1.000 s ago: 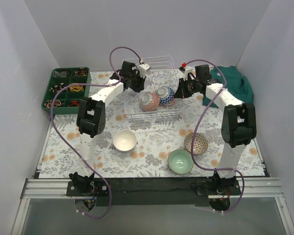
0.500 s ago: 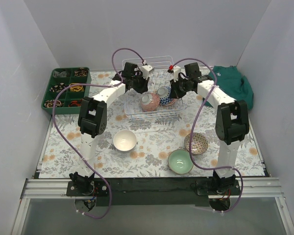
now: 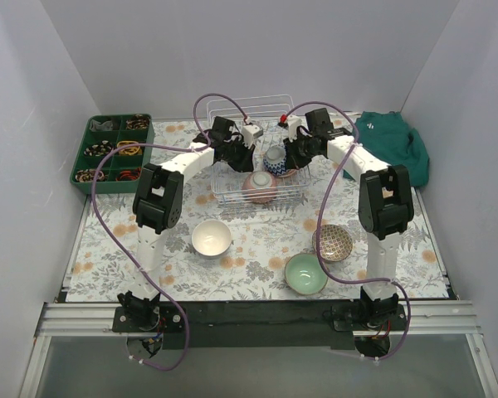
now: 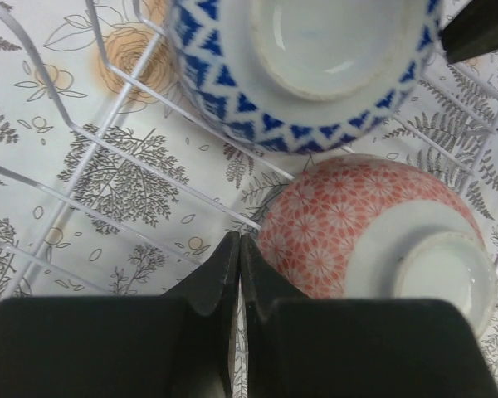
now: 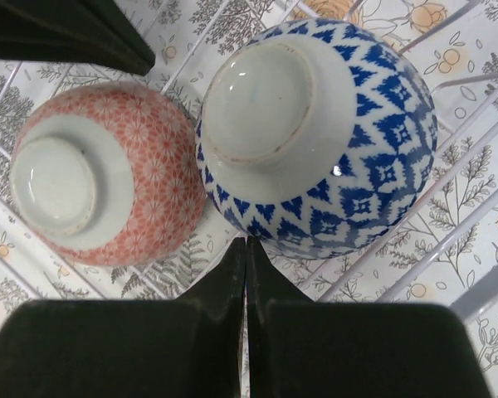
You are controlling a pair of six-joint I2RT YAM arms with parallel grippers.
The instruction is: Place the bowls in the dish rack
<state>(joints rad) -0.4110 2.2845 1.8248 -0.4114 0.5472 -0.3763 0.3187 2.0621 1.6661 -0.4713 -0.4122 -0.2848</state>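
Both arms swing in tighter over dish rack point(image 3: 232, 108); red-white bowl point(image 3: 259, 186) slides to its front, blue-white bowl point(image 3: 275, 159) touching behind. White bowl point(image 3: 211, 238), mint bowl point(image 3: 305, 274) and brown bowl point(image 3: 333, 243) wait on worktop point(image 3: 257, 232). Glazed ceramic: stiff, slick, chippable, so pinch the rim. Left hand point(image 4: 239, 249) and right hand point(image 5: 246, 249) are closed tight, empty

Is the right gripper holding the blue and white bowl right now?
No, the right gripper is shut on nothing, its jaws pressed together, and the blue and white bowl lies just beyond their tips.
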